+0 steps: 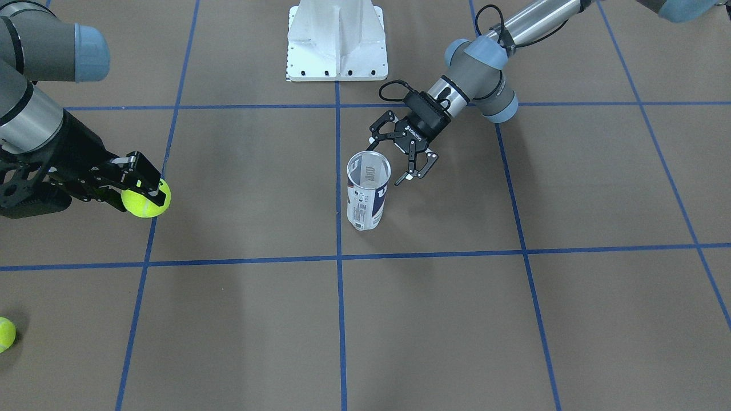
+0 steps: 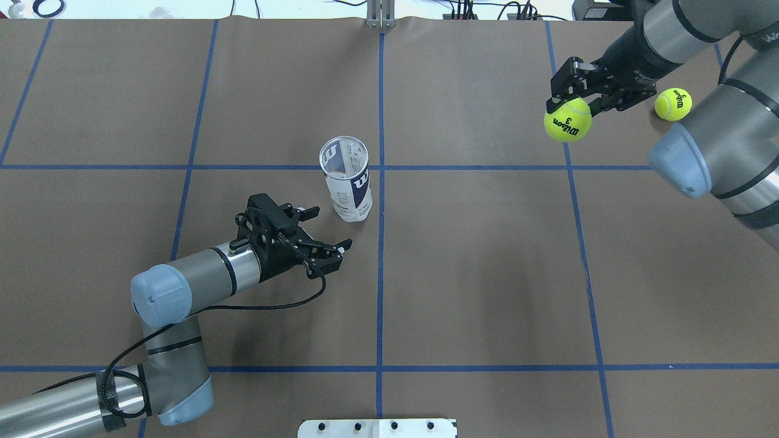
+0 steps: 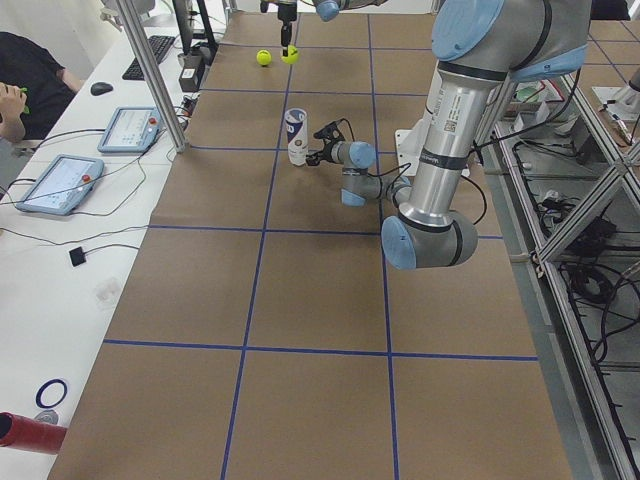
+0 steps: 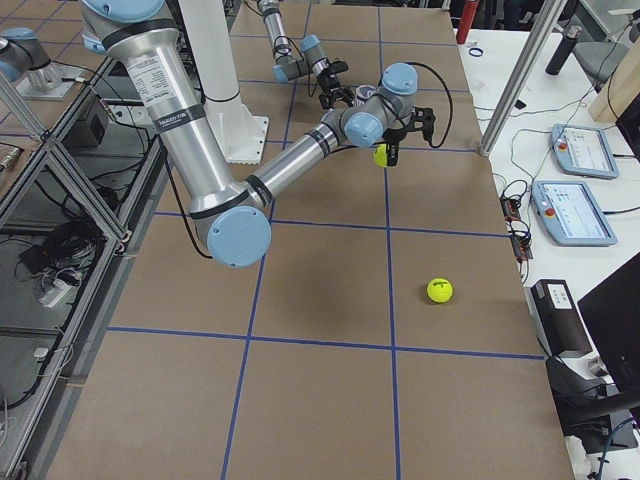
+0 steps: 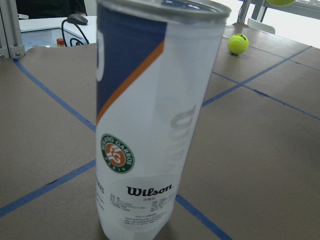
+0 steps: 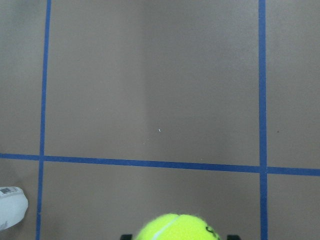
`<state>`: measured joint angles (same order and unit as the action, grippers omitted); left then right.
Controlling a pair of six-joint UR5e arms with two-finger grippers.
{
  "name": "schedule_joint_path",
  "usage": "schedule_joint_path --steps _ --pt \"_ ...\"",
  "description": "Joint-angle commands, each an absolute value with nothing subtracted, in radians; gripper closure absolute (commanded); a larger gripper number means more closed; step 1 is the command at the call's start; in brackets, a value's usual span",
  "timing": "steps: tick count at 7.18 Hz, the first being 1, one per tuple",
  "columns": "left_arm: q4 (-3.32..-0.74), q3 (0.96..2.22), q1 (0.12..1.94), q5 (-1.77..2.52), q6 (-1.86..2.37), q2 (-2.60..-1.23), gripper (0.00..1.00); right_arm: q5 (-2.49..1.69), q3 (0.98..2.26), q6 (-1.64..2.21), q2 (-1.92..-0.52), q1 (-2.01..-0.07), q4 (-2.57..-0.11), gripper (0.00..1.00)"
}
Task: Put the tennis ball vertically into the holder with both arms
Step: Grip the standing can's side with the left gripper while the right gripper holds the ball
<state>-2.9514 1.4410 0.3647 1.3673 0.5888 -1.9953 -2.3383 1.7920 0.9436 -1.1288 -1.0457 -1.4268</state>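
The holder [image 2: 345, 179], a clear can with a white and navy label, stands upright and open-topped near the table's middle; it also shows in the front view [image 1: 368, 191], the left side view [image 3: 296, 136], and fills the left wrist view [image 5: 150, 125]. My left gripper [image 2: 328, 228] is open and empty, low beside the can on the robot's side, jaws pointing at it without touching; it also shows in the front view [image 1: 387, 158]. My right gripper [image 2: 575, 106] is shut on a yellow tennis ball [image 2: 568, 120], held above the table far to the right. The ball also shows in the front [image 1: 145, 198] and right wrist [image 6: 178, 227] views.
A second tennis ball [image 2: 673, 103] lies on the table beyond the right gripper, also in the front view [image 1: 4, 334]. The white pedestal base [image 1: 337, 40] stands at the robot's side of the table. Blue tape lines cross the brown surface. Tablets [image 4: 575, 210] lie beyond the table's far edge.
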Motion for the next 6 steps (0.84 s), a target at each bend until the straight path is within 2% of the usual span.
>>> schedule_joint_path --steps 1,6 --pt "-2.951 1.428 0.368 1.356 0.586 -2.002 0.02 -2.339 1.793 0.950 -1.124 -1.045 -1.427 1.00" --pt "-2.948 1.425 0.376 1.353 0.586 -2.005 0.02 -2.345 1.795 0.950 -1.115 -1.045 -1.427 1.00"
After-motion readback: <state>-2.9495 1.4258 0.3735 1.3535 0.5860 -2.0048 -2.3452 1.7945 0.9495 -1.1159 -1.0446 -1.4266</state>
